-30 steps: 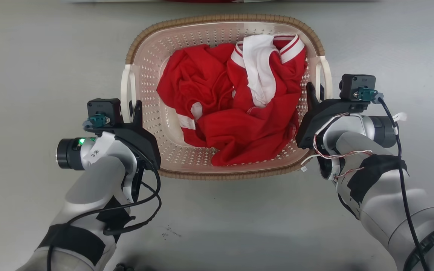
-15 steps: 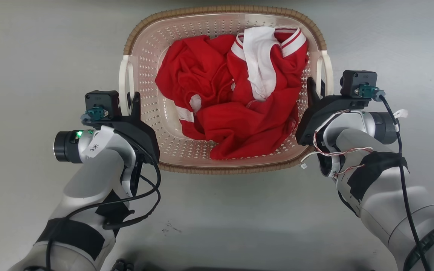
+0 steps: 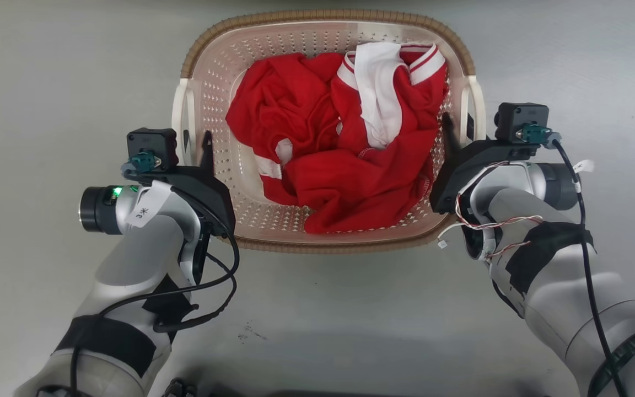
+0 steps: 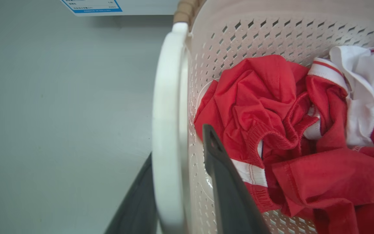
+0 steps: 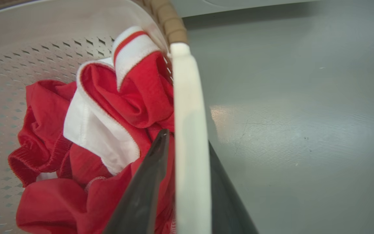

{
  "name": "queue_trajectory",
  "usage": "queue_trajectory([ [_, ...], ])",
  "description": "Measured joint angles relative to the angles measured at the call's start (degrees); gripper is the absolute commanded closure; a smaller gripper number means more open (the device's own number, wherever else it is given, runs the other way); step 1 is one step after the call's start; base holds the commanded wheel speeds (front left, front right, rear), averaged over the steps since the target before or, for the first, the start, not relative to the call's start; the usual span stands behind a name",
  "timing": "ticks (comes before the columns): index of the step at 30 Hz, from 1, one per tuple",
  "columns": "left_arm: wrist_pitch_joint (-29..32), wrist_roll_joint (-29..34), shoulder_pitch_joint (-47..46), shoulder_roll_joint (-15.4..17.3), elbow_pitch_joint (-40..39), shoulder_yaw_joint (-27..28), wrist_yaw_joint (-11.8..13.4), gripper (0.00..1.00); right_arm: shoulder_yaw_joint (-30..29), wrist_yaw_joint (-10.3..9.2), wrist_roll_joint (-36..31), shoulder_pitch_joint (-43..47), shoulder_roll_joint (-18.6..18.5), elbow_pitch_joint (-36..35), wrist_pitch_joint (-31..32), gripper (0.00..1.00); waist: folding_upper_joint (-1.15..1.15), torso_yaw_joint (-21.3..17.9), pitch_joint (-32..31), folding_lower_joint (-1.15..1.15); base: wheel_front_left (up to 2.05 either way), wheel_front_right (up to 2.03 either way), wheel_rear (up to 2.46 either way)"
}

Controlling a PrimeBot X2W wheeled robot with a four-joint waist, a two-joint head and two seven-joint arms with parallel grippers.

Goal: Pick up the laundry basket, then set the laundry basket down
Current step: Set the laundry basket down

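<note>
Left gripper [image 3: 195, 141] straddles the left handle [image 4: 168, 130] of the laundry basket [image 3: 323, 246]. Its fingers are apart: inner one inside the wall with a sliver of gap to the handle, outer one outside. Right gripper [image 3: 458, 122] straddles the right handle [image 5: 190, 146], fingers close on both sides; can't tell if it squeezes. Versus 0.5 s ago: both inner fingers sit slightly further into the basket, and the basket has barely shifted in head view. Basket lies between the two grippers over grey floor [image 3: 47, 82], red and white clothes [image 3: 339, 165] inside.
</note>
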Motion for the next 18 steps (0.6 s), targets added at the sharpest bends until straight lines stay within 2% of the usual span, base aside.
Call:
queue_trajectory([
  [1, 0.0, 0.0, 0.0, -0.1, 0.1, 0.0, 0.0, 0.00, 0.0, 0.19, 0.0, 0.0, 0.1, 0.0, 0.0, 0.00, 0.00, 0.0, 0.0, 0.00, 0.00, 0.00, 0.00],
  [18, 0.0, 0.0, 0.4, 0.0, 1.0, 1.8, 0.0, 0.00, 0.2, 0.38, 0.0, 0.1, 0.8, 1.8, -0.5, 0.00, 0.00, -0.1, -5.3, 0.00, 0.00, 0.00, 0.00],
])
